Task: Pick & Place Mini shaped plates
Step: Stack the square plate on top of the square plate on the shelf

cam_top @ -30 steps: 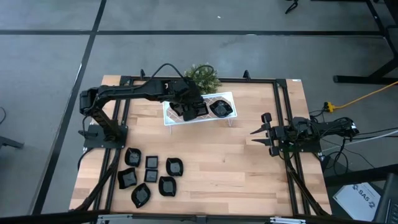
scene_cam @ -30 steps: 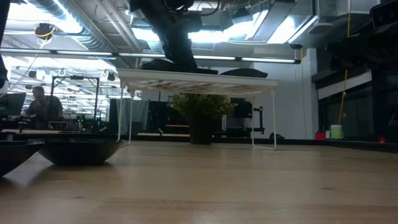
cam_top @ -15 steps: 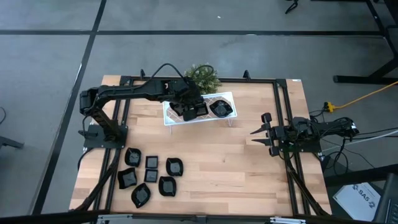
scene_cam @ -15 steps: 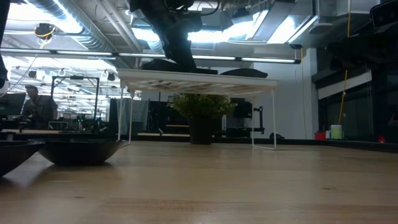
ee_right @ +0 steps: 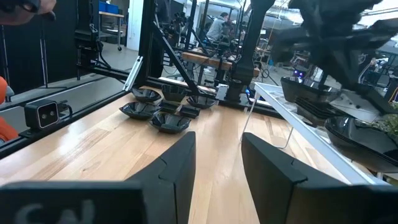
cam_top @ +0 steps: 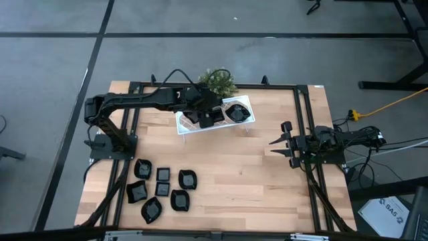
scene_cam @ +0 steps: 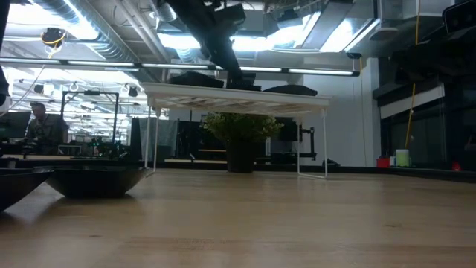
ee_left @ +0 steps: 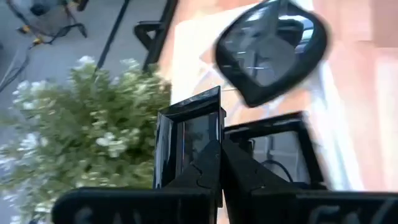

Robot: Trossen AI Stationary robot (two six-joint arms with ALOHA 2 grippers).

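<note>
A white lattice rack [cam_top: 182,128] stands at the table's far middle, in front of a green plant [cam_top: 217,82]. On and over it are a rounded black mini plate [cam_top: 237,112] and two square ones [cam_top: 200,119]. My left gripper [ee_left: 219,149] is shut over the rack, its tips at the edge of one square plate [ee_left: 186,134]; the other square plate [ee_left: 273,149] lies beside it. Several more black plates [cam_top: 160,191] rest on the table's near left. My right gripper [cam_top: 277,144] waits open at the table's right side. My left gripper comes slanting down from the table's left, and its shut fingertips [ee_left: 211,163] meet the square plate's side rim [ee_left: 218,121] near a corner. The rim is caught between them. The plate hangs tilted over the rack beside the plant.
The plant's pot stands right behind the rack. Black frame rails [cam_top: 304,134] run along the table's left and right sides. Bare wood [cam_top: 234,181] lies between the rack, the plates on the table and my right gripper.
My left gripper has shut over the rack and has risen a little while tipping. The rack with its plates has shifted slightly, its right end swinging toward the far right.
</note>
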